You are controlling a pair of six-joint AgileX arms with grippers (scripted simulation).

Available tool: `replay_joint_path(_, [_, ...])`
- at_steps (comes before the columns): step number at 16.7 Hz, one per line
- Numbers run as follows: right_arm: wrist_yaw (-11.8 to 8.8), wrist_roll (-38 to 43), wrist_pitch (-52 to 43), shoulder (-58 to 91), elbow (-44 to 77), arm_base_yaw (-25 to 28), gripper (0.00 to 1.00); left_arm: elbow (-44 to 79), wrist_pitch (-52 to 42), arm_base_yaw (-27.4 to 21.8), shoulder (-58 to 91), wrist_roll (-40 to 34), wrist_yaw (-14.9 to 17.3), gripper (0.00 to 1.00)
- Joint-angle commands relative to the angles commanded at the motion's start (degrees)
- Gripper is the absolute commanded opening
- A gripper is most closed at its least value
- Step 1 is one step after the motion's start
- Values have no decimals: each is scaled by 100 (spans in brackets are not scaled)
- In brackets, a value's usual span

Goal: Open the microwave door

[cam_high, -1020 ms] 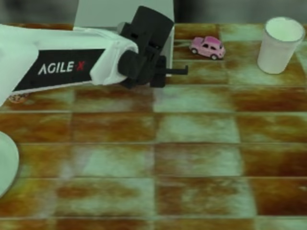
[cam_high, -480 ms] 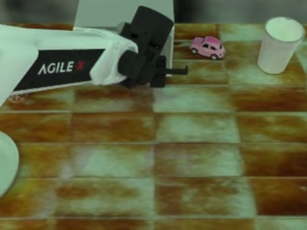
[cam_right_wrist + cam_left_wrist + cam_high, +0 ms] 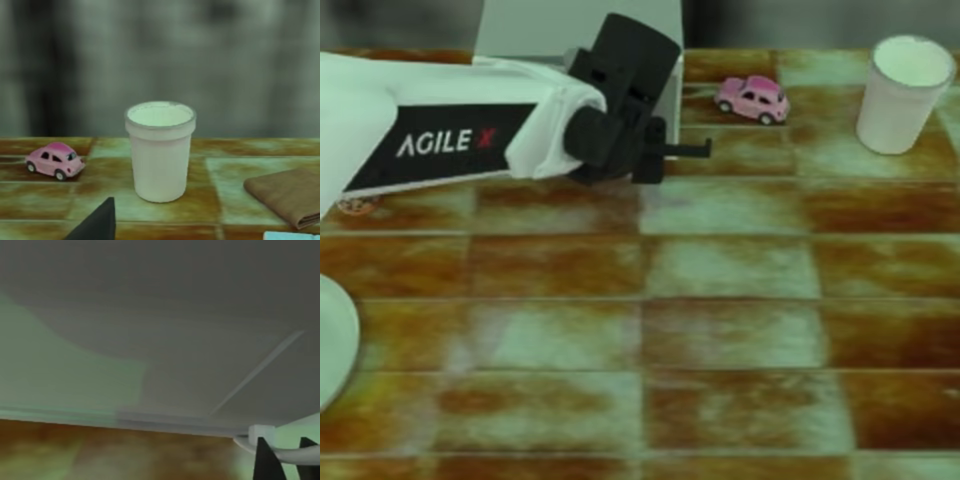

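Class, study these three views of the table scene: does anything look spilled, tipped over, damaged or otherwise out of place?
Nothing stands out. The white cup stands upright, the pink toy car sits on its wheels, and the brown folded cloth lies flat. The left gripper sits at the handle of the microwave.

Toy car (image 3: 752, 99) between microwave (image 3: 580, 25), cup (image 3: 905, 92)

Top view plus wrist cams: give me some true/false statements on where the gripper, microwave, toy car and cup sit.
1. The left gripper is at the microwave's front. True.
2. The pink toy car lies between the microwave and the white cup. True.
3. The cup lies tipped on its side. False: it stands upright.
4. The right gripper holds the toy car. False: the car sits alone on the table.
5. A folded brown cloth lies near the cup. True.
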Motion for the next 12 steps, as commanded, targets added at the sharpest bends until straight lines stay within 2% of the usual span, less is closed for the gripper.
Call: replay_joint_path(12, [0,0,0,0,0,0,100,-189,114,65,-140,184,88,0])
